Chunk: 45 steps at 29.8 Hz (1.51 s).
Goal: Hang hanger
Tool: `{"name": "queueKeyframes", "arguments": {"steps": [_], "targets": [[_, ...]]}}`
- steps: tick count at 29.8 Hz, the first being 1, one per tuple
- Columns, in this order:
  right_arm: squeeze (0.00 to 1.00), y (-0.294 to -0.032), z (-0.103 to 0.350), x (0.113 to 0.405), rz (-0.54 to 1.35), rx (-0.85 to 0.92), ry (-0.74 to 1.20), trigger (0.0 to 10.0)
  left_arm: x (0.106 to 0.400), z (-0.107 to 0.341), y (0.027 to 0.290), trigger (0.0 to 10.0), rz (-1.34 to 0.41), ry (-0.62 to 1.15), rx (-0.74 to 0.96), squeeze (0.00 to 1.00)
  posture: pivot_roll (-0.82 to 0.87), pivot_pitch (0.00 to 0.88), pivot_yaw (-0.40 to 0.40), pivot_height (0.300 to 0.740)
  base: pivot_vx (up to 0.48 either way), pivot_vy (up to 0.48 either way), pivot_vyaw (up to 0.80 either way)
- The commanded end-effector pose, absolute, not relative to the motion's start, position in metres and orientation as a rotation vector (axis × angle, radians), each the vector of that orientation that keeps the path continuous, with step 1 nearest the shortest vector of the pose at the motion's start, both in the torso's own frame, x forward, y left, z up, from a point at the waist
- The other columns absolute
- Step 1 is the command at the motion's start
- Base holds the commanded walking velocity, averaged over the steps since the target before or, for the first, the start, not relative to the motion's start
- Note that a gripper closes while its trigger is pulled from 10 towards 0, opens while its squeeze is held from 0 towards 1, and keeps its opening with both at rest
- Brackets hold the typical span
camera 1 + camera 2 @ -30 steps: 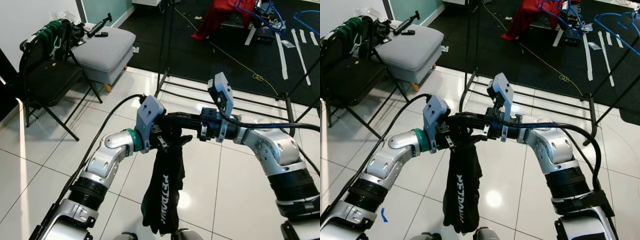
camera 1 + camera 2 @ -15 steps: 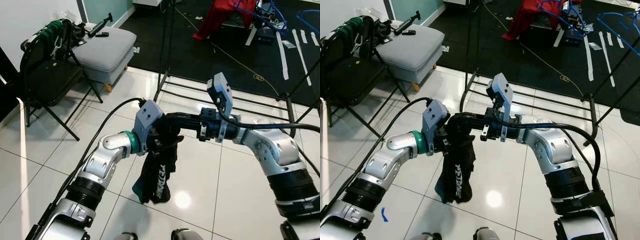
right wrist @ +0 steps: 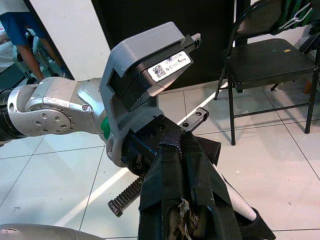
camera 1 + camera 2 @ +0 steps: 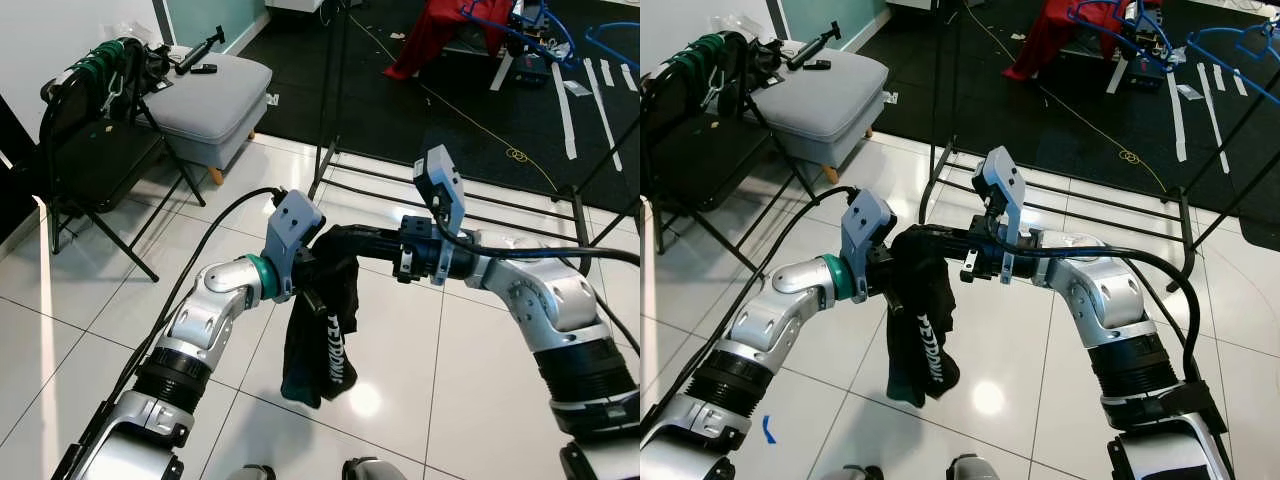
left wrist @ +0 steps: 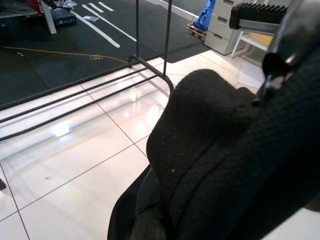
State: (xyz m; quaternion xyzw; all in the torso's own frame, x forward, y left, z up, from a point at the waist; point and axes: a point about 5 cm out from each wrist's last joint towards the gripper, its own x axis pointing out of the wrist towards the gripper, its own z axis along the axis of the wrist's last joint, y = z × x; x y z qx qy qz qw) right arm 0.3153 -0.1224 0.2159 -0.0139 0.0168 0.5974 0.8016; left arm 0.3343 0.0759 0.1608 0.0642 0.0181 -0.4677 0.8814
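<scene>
Left eye view, left claw point(image 4: 312, 290) and right claw point(image 4: 345, 240) both pinching black garment point(image 4: 322, 330), chest height

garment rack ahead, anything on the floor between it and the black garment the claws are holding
Nothing visible. The black garment hangs between the left claw and right claw, and the white tiles up to the rack's base bars look bare.

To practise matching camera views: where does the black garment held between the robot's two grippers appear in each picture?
Left eye: black garment hangs at centre, between the arms.
Right eye: left of centre.
Left wrist: fills the lower right.
Right wrist: bottom centre.
Shared landmark: black folding chair, also in the right wrist view.
</scene>
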Motion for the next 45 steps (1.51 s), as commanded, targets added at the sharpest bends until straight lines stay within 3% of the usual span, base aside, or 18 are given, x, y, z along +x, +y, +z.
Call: {"name": "queueKeyframes", "arguments": {"steps": [1,4,5,6,7,8,9,10,11,20,21,22,36,38,41,45], "targets": [[0.00,-0.120,0.217,0.313,1.293,-0.037,0.021,0.0,0.336,0.164,0.075,0.0,-0.971,0.022,0.123,0.00,-0.07,0.028,0.028,0.740,0.000,0.000,0.00],[0.00,-0.119,0.215,0.312,1.286,-0.038,0.022,0.0,0.337,0.165,0.075,0.0,-0.961,0.013,0.112,0.00,-0.07,0.028,0.028,0.740,0.000,0.000,0.00],[0.44,-0.119,0.214,0.313,1.279,-0.035,0.025,0.0,0.337,0.166,0.076,0.0,-0.959,0.008,0.103,0.00,-0.07,0.029,0.029,0.740,0.000,0.000,0.00],[0.44,-0.119,0.214,0.313,1.279,-0.035,0.025,0.0,0.337,0.166,0.076,0.0,-0.959,0.008,0.103,0.00,-0.07,0.029,0.029,0.740,0.000,0.000,0.00],[1.00,-0.117,0.213,0.313,1.268,-0.031,0.029,0.8,0.337,0.168,0.077,0.0,-0.959,-0.001,0.088,0.00,-0.07,0.029,0.029,0.740,0.000,0.000,0.00],[1.00,-0.117,0.213,0.313,1.268,-0.031,0.029,0.8,0.337,0.168,0.077,0.0,-0.959,-0.001,0.088,0.00,-0.07,0.029,0.029,0.740,0.000,0.000,0.00],[1.00,-0.116,0.212,0.313,1.266,-0.025,0.033,7.3,0.337,0.169,0.077,0.0,-0.958,-0.005,0.076,0.00,-0.07,0.028,0.031,0.740,0.000,0.000,0.00],[1.00,-0.115,0.211,0.312,1.266,-0.021,0.036,7.3,0.337,0.169,0.078,0.0,-0.958,-0.009,0.067,0.00,-0.07,0.028,0.031,0.740,0.000,0.000,0.00],[1.00,-0.114,0.211,0.311,1.269,-0.013,0.037,10.0,0.337,0.170,0.078,0.0,-0.956,-0.010,0.062,0.00,-0.07,0.028,0.031,0.740,0.000,0.000,0.00],[1.00,-0.108,0.209,0.310,1.234,-0.007,-0.011,10.0,0.339,0.171,0.081,0.0,-0.948,-0.013,0.041,0.00,-0.07,0.028,0.034,0.740,0.000,0.000,0.00],[0.66,-0.109,0.211,0.314,1.183,-0.014,-0.047,10.0,0.339,0.171,0.082,0.0,-0.947,-0.015,0.032,0.00,-0.07,0.027,0.033,0.740,0.000,0.000,0.00],[0.00,-0.113,0.219,0.320,1.111,0.028,-0.109,10.0,0.339,0.172,0.083,0.0,-0.944,-0.018,0.023,0.00,-0.07,0.027,0.033,0.740,0.000,0.000,0.00],[0.00,-0.142,0.235,0.321,0.893,0.193,-0.246,10.0,0.353,0.183,0.107,0.0,-0.795,-0.081,-0.072,0.00,-0.07,0.016,0.031,0.740,0.000,0.000,0.00],[0.00,-0.160,0.221,0.328,0.735,0.127,-0.183,10.0,0.356,0.190,0.115,0.0,-0.786,-0.104,-0.123,0.00,-0.08,0.013,0.033,0.740,0.000,0.000,0.00],[0.00,-0.170,0.206,0.333,0.647,0.056,-0.108,10.0,0.356,0.195,0.119,0.0,-0.805,-0.117,-0.147,0.00,-0.08,0.014,0.032,0.740,0.000,0.000,0.00],[0.00,-0.186,0.168,0.335,0.492,-0.032,0.020,10.0,0.351,0.216,0.130,0.0,-0.929,-0.189,-0.224,0.00,-0.08,0.016,0.031,0.740,0.000,0.000,0.00]]}}
